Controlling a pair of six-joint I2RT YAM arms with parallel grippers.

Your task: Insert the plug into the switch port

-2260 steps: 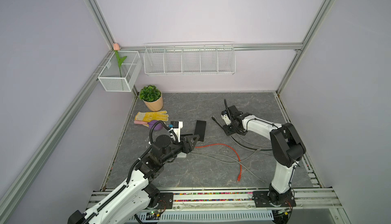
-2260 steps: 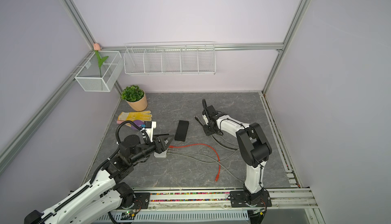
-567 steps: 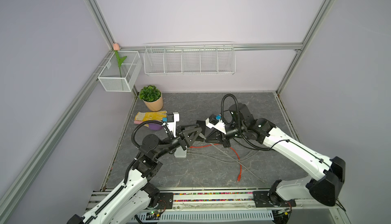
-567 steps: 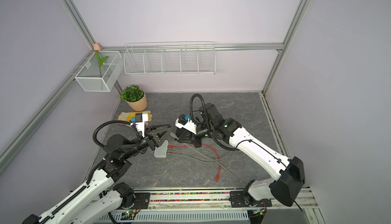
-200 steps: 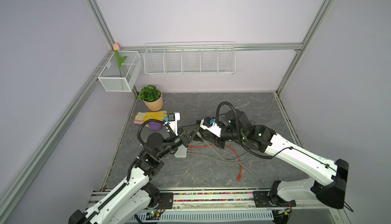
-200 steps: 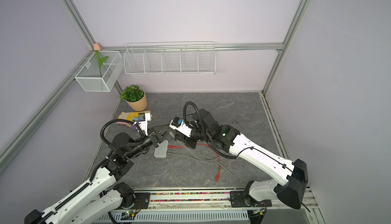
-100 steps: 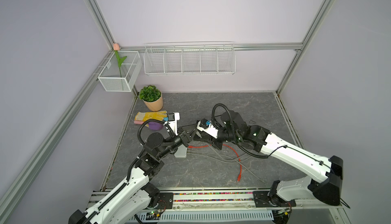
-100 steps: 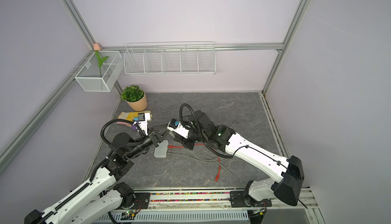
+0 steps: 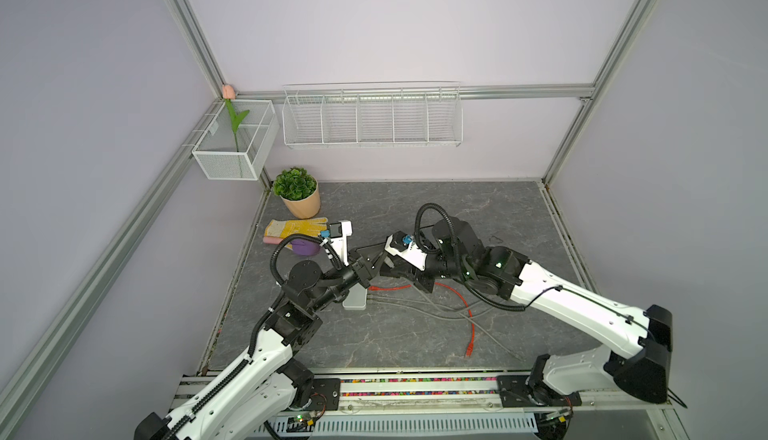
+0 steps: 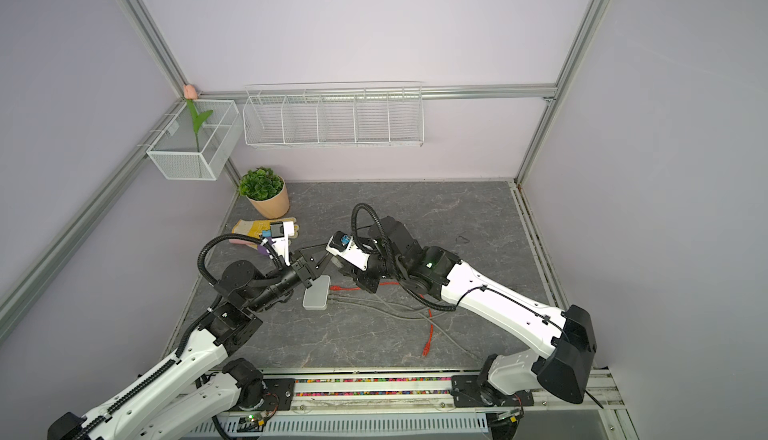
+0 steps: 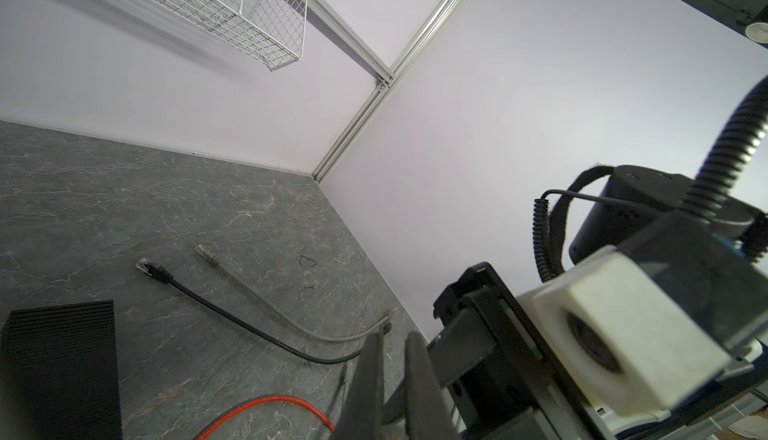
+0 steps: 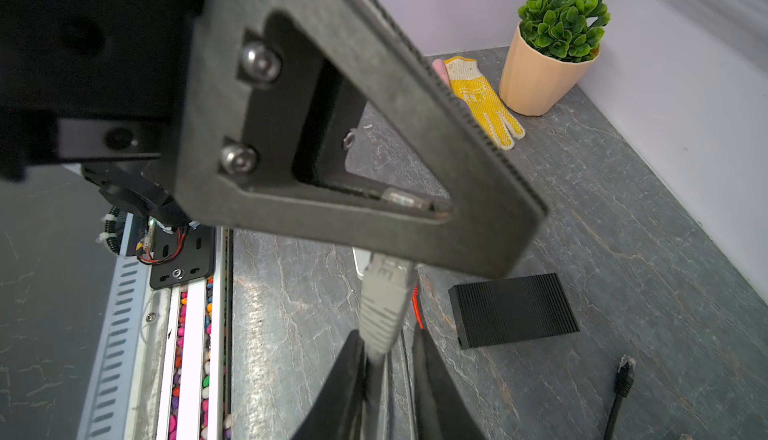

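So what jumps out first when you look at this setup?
Mid-table, the left gripper holds a grey plug right beside the part-open right gripper, near a small white switch. A red cable snakes across the grey table beside them, and a potted plant with a yellow glove sits in the far left corner.

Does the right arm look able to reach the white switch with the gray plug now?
Probably not yet: the shut left gripper holds the gray plug, above the white switch, and the right one hasn't closed on it.
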